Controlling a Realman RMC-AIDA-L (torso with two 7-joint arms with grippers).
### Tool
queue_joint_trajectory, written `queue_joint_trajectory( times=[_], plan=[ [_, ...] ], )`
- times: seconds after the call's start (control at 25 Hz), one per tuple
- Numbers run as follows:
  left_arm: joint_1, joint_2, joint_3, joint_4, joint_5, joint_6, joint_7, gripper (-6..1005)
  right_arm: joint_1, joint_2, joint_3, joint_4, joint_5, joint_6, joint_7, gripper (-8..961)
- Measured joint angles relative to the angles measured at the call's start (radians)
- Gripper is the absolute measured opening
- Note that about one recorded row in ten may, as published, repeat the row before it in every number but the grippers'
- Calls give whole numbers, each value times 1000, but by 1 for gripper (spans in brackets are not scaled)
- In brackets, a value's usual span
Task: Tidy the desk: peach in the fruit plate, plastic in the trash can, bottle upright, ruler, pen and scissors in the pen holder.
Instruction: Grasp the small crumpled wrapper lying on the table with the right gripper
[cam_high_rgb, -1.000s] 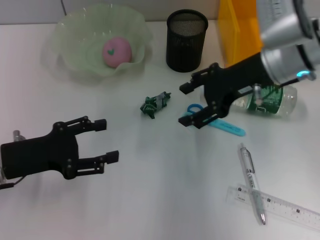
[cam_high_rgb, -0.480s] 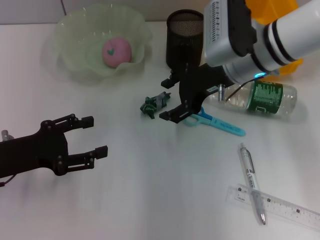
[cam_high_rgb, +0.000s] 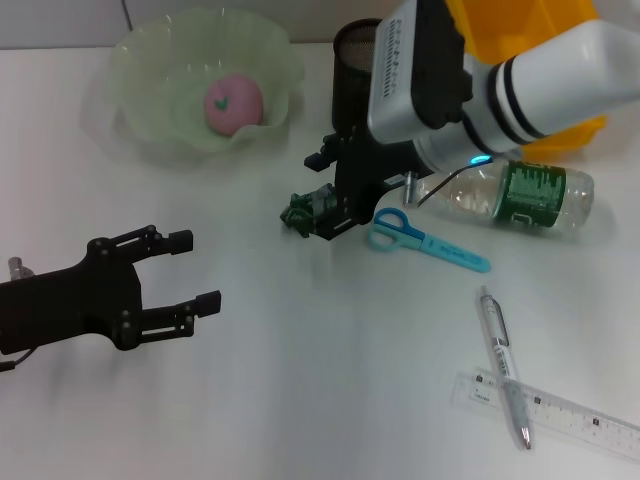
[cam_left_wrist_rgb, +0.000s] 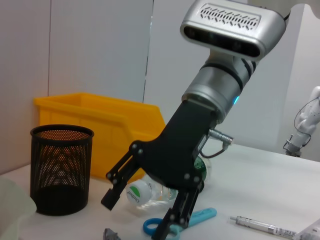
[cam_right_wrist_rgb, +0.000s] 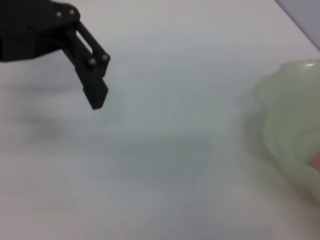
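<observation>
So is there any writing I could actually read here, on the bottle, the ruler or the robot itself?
Nothing can be read for certain.
bottle: the green label carries pale print, too blurred to read.
Bottle cap end in the left wrist view: a small logo, too small to make out.
ruler: fine black scale marks, numbers too small to read.
pen: small dark print, too small to read.
right gripper: no lettering visible on it.

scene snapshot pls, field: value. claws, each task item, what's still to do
right claw: open, straddling the crumpled green plastic
left claw: open, idle, low over the desk at the left
peach: in the fruit plate
bottle: lying on its side
scissors: flat on desk
pen: lying across the ruler
pen holder: upright, contents unclear
trash can: behind right arm
to do: plastic, bottle, scissors, pen, ruler
</observation>
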Motion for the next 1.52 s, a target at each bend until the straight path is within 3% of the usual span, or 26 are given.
queue_joint_trajectory(
  times=[0.72, 1.16, 1.52],
  plan=[
    [-5, -3, 0, 1, 0, 5, 0, 814, 15, 3, -39, 116, 154, 109, -109, 668],
    [-2, -4, 0, 1, 0, 7, 0, 809, 5, 3, -227, 119, 245, 187, -144, 662],
    [1, -5, 0, 0, 0, 12, 0, 804, -1, 3, -277, 119, 271, 240, -147, 657]
  ],
)
